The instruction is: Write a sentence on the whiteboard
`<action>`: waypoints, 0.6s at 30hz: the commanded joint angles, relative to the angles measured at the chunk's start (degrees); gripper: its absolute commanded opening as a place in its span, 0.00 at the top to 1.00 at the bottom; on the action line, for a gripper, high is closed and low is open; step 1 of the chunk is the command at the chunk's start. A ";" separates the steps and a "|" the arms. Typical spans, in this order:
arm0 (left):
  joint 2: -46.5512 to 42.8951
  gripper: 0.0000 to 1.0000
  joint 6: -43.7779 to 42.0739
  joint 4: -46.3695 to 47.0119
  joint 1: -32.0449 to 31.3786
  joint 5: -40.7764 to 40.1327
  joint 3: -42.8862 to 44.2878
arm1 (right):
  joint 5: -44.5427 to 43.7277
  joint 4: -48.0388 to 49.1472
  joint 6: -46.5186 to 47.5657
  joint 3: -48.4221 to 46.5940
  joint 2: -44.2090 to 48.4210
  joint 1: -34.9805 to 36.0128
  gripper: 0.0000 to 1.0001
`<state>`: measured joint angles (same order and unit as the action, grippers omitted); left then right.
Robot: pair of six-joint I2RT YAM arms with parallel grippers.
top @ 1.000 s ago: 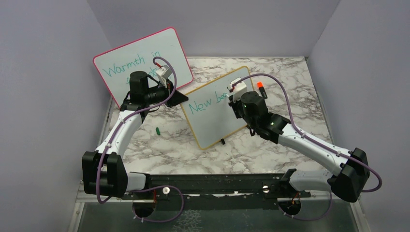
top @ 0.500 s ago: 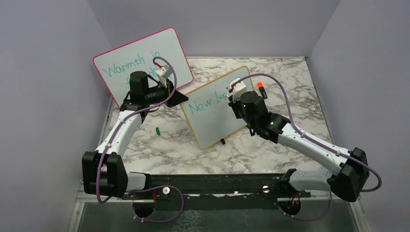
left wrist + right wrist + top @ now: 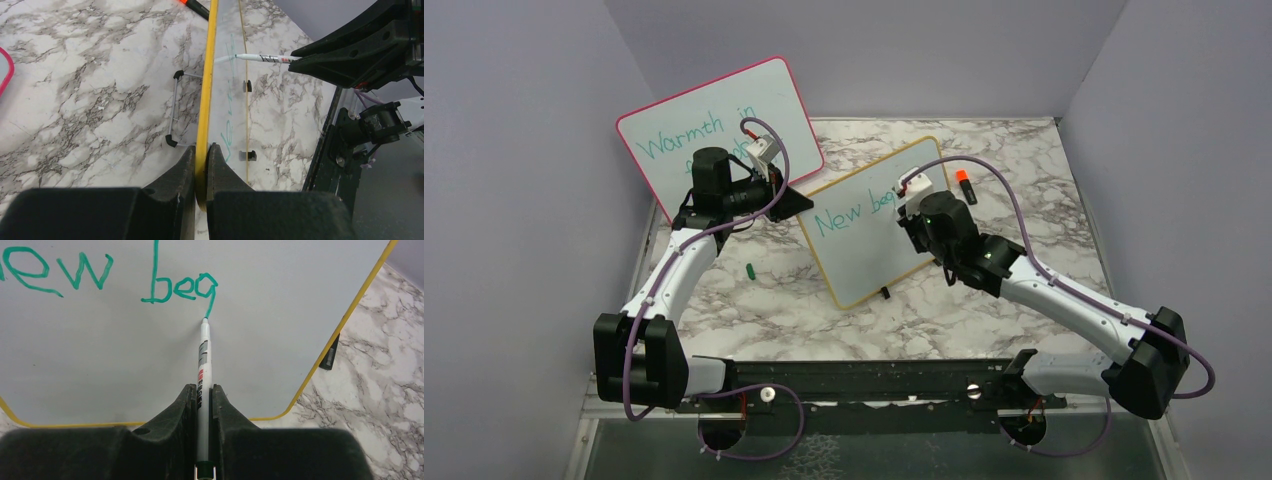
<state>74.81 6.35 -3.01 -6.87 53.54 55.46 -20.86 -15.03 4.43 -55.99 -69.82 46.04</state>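
1. Left arm (image 3: 674, 270): stretched from the near-left base up and inward, with the wrist turned level toward the left end of the whiteboard (image 3: 864, 262).
2. Left fingers (image 3: 181, 172): pinched almost together on the yellow frame at the board's edge, one on each face, holding it fast.
3. Right arm (image 3: 1044, 288): extended from the near-right base across to the right half of the board, with the wrist bent toward the writing face.
4. Right fingers (image 3: 182, 412): narrowed onto a white marker (image 3: 203, 357) and gripping its barrel, with the tip pressed to the white surface at the foot of the "g".
5. Whiteboard: propped up mid-counter on the marble counter (image 3: 774, 310), with small black feet along its lower edge, in front and to the right of a pink-framed board (image 3: 694, 120) reading "Warmth in".
6. Sentence (image 3: 165, 290): only "New beg" written, in teal, slanting upward to the right.
7. Elsewhere on the counter: an orange-capped marker (image 3: 965, 185) just behind the board's right end, and a small green piece (image 3: 750, 269) near the left arm.
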 commanded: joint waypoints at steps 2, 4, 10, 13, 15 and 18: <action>1.40 1.00 -4.59 -4.20 -0.90 -4.73 -0.93 | 3.77 -4.04 -0.76 0.21 0.30 -0.11 1.00; 1.41 1.00 -4.59 -4.19 -0.92 -4.76 -0.89 | 4.92 -4.47 -0.65 -0.08 0.34 -0.21 1.00; 1.23 1.00 -4.59 -4.19 -0.88 -4.67 -0.88 | 7.00 -3.19 -0.88 -0.61 0.30 -0.10 1.00; 1.33 1.00 -4.59 -4.20 -0.86 -4.67 -0.88 | 7.09 -1.63 -1.12 -0.85 0.37 -0.13 1.00; 1.24 1.00 -4.59 -4.20 -0.86 -4.65 -0.96 | 6.45 -0.19 -1.47 -0.88 0.45 -0.16 1.00; 1.22 1.00 -4.59 -4.18 -0.86 -4.76 -0.97 | 6.55 1.36 -1.79 -1.20 0.65 -0.18 1.00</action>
<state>74.81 6.35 -3.07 -6.87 53.54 55.46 -17.12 -17.41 3.90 -55.99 -69.43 46.02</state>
